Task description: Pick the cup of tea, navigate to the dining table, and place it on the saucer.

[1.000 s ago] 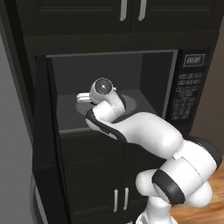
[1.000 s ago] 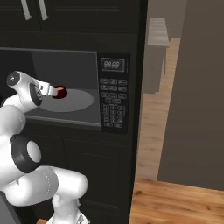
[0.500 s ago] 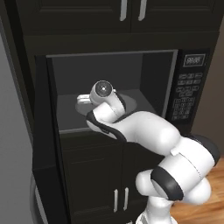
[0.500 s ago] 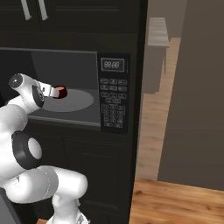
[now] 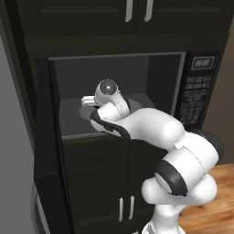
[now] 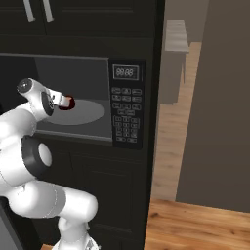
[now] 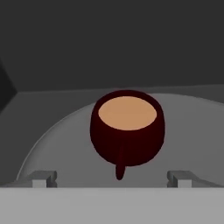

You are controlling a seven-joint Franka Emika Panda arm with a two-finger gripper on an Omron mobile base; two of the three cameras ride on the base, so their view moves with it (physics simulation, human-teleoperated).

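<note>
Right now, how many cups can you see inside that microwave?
1: the cup of tea sits on the round turntable inside the microwave, just ahead of the gripper. Nothing suggests another is hidden.

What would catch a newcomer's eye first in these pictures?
The maroon cup of tea, sitting on the round grey turntable inside the open microwave. Next, the white arm reaching into it, its open pincer just short of the cup, handle facing it.

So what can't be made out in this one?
- Left base view: the cup of tea is hidden behind the arm's wrist.
- Right base view: the cup is tiny, part covered by the gripper; contact can't be judged.
- Hand view: the hand body below the fingertips is cut off by the bottom edge.
- Right base view: the microwave display digits are too small.
</note>
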